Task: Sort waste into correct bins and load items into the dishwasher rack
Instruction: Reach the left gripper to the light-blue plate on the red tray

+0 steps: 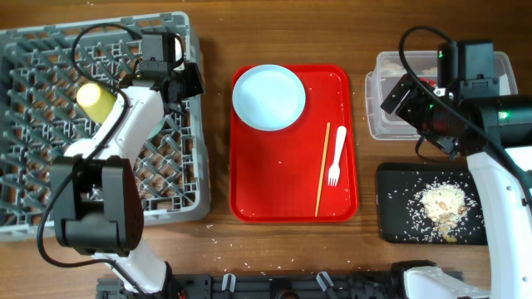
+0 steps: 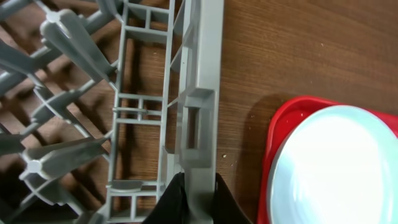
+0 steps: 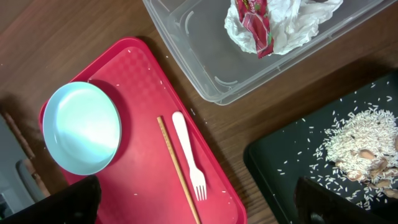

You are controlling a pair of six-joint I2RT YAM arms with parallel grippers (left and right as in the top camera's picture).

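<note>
You have 1 plate (image 1: pixel 268 96), 1 fork (image 1: pixel 336 155), 1 chopstick (image 1: pixel 322 169) on tray (image 1: pixel 249 199) | 1 cup (image 1: pixel 96 100) in far-left rack (image 1: pixel 33 216) | left gripper (image 2: pixel 198 202) can't tell, right gripper (image 3: pixel 205 208) released

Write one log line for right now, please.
left gripper: at rack rim | right gripper: open | plate, fork, chopstick: on red tray
</note>
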